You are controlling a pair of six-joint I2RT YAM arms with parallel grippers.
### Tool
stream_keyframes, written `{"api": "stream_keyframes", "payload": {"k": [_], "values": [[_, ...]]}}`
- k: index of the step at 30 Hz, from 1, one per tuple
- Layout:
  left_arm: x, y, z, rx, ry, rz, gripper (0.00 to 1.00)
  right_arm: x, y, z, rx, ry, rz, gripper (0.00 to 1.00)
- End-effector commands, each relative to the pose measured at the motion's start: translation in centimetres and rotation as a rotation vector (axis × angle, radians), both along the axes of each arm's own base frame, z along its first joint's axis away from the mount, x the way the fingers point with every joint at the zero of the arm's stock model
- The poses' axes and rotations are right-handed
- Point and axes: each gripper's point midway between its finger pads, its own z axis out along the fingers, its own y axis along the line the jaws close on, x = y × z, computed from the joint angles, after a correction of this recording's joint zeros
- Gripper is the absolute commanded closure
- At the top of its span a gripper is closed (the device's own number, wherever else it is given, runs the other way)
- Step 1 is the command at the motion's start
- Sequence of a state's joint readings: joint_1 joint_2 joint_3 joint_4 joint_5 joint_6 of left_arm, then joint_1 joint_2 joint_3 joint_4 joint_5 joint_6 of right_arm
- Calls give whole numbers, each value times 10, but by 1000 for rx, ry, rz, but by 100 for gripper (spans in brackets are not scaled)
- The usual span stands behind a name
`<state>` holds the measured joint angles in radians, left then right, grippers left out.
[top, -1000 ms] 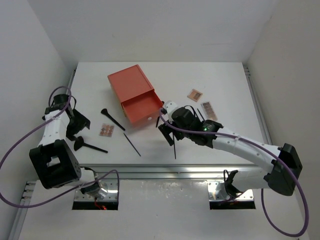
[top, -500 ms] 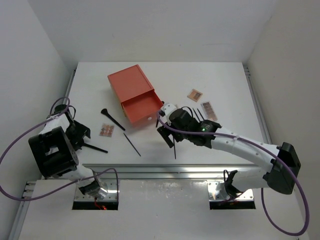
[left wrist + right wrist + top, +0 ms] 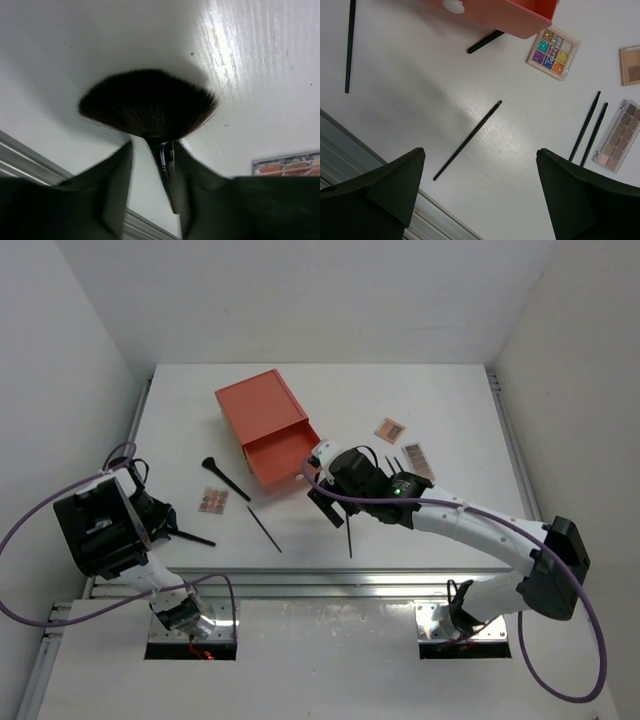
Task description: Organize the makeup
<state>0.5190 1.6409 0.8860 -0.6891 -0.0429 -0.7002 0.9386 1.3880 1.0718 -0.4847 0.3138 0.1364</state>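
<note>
A black fan brush [image 3: 150, 107] lies on the white table at the left, its handle [image 3: 192, 536] pointing right. My left gripper [image 3: 152, 150] straddles its ferrule; the handle touches one finger and a gap shows at the other. It also shows in the top view [image 3: 160, 523]. My right gripper [image 3: 480, 155] is wide open and empty above a thin black pencil [image 3: 467, 141], in front of the drawer [image 3: 325, 503]. A glitter palette [image 3: 553, 46], two thin sticks [image 3: 587, 129], a long nude palette [image 3: 615, 136] and a tan palette [image 3: 631, 65] lie nearby.
The orange-red box [image 3: 262, 412] with its open drawer [image 3: 283, 460] stands at centre back. A flared-head brush [image 3: 225, 478], a pink-brown palette [image 3: 213, 500] and another pencil [image 3: 264, 528] lie to its left. The table's metal front rail [image 3: 330, 582] is close.
My left arm has swung toward the near edge and lowered its gripper over the fan brush. My right gripper has barely moved.
</note>
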Motion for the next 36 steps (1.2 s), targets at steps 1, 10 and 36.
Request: {"api": "stream_keyframes", "payload": {"k": [1, 10, 36], "values": [[-7, 4, -17, -12, -1, 43, 65, 10, 7, 21, 8, -61, 9, 7], [-7, 16, -11, 34, 4, 17, 100, 11, 7, 20, 6, -68, 4, 7], [194, -250, 317, 606, -855, -1478, 100, 6, -53, 3, 5, -174, -84, 0]]}}
